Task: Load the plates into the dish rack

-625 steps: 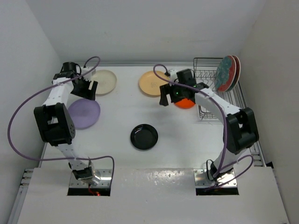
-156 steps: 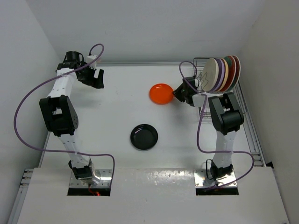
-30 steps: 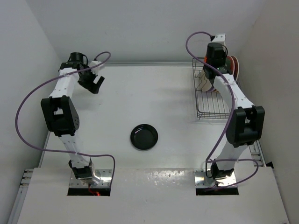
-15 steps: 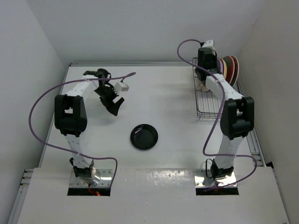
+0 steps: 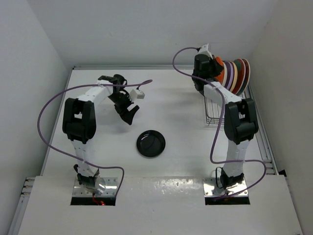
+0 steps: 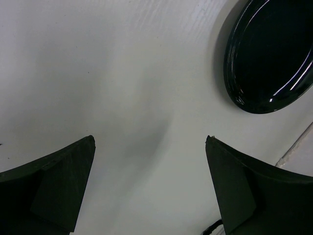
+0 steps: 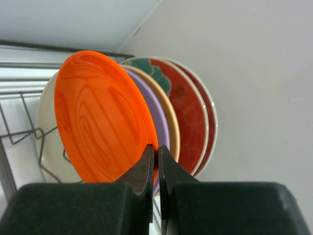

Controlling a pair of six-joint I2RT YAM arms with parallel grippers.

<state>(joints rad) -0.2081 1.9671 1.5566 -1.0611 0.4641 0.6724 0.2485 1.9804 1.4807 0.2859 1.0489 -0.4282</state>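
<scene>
Small orange plate is standing in the dish rack, right end effector pinching its rim; black plate is lying well left of the rack, left end effector gaping wide.

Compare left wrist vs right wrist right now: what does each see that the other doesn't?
Left wrist only: the black plate lying flat on the table, beyond the open left fingers.
Right wrist only: the right fingers shut on the rim of the orange plate, in front of the cream plate, lavender plate, pale orange plate and red plates standing in the dish rack.
Shared: no object. Each shows its own dark fingers and white surfaces.
</scene>
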